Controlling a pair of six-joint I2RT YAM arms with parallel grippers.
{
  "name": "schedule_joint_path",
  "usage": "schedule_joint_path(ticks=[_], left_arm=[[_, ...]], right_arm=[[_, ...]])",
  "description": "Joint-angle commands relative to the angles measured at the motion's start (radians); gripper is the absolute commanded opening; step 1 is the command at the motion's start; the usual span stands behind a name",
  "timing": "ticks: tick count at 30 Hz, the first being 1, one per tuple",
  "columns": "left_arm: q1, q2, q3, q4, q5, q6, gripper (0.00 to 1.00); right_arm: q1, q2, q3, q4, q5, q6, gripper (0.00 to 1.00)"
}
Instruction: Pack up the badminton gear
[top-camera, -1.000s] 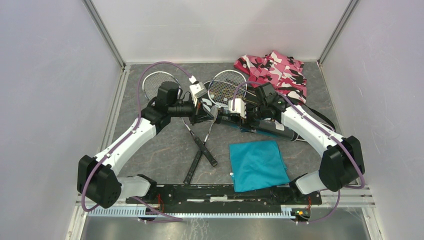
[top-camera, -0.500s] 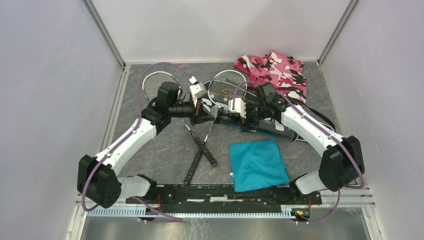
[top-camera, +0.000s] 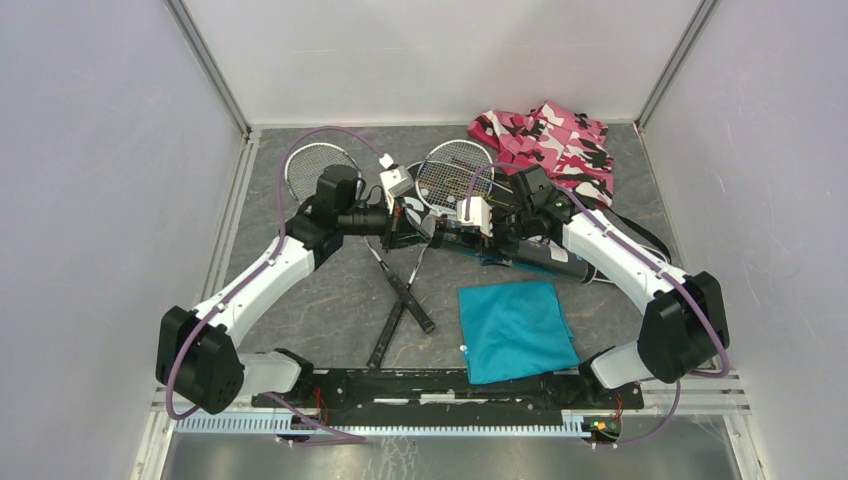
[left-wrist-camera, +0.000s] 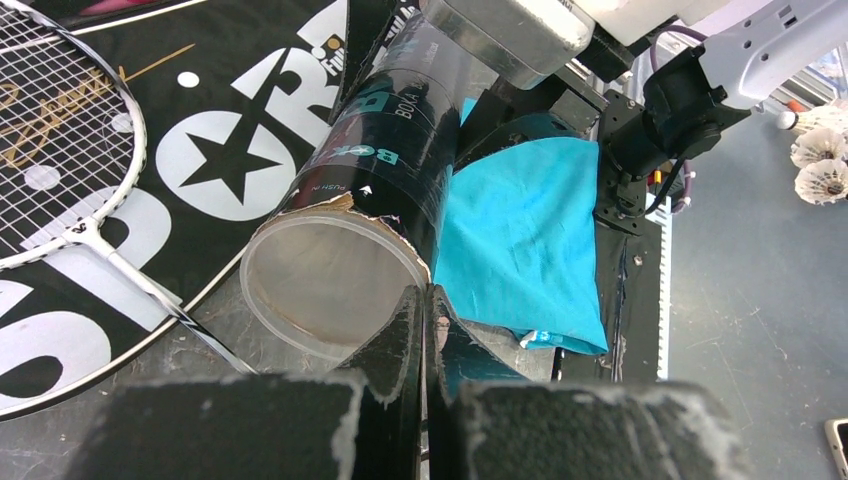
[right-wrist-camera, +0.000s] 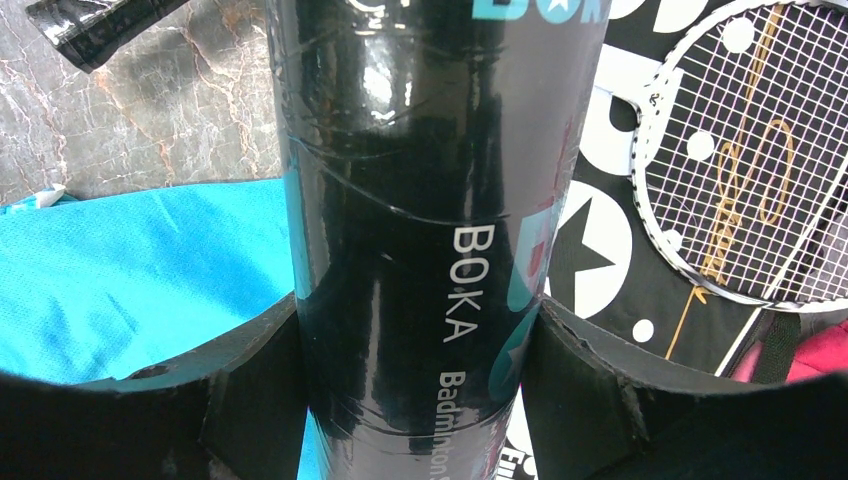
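Near the middle of the top view, my two arms meet over the bench (top-camera: 320, 310). My right jaws stand wide and hug the black BOKA shuttlecock tube (right-wrist-camera: 420, 200) round its middle, one on each side. The tube is held lying down, with its open end turned to my left jaws. My left jaws are shut tight with nothing between them. Their tips sit right at the lower rim of that open end, and I cannot tell if they touch it.

Under the tube lies the black SPORT bag (left-wrist-camera: 230, 150), and one racquet (left-wrist-camera: 60, 130) rests its round head on the bag. The other racquet (top-camera: 318, 168) has its head in the upper left of the top view. The two black handles cross lower down.

A teal cloth (top-camera: 515, 330) lies at the lower right. Pink camouflage fabric (top-camera: 555, 140) sits in the upper right. White shuttlecocks (left-wrist-camera: 822, 182) show at the right edge of the left wrist view.
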Motion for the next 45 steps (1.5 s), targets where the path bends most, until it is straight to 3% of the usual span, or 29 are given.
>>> schedule_joint_path(ticks=[1,15,18,31,45], left_arm=[[0.004,-0.001,-0.016,0.063,0.064,-0.04,0.02],[0.034,0.033,-0.028,0.123,0.153,-0.113,0.02],[0.036,0.044,-0.027,0.127,0.163,-0.119,0.07],[0.036,0.042,-0.047,0.134,0.174,-0.106,0.46],[0.021,0.057,-0.029,0.108,0.192,-0.063,0.59]], right_arm=[[0.003,-0.019,0.036,0.031,-0.053,-0.009,0.28],[0.004,-0.03,0.045,0.005,-0.107,-0.025,0.28],[0.002,-0.034,0.051,0.006,-0.115,-0.016,0.29],[0.004,-0.036,0.075,0.013,-0.108,0.013,0.29],[0.062,-0.027,0.082,0.054,-0.069,0.108,0.29]])
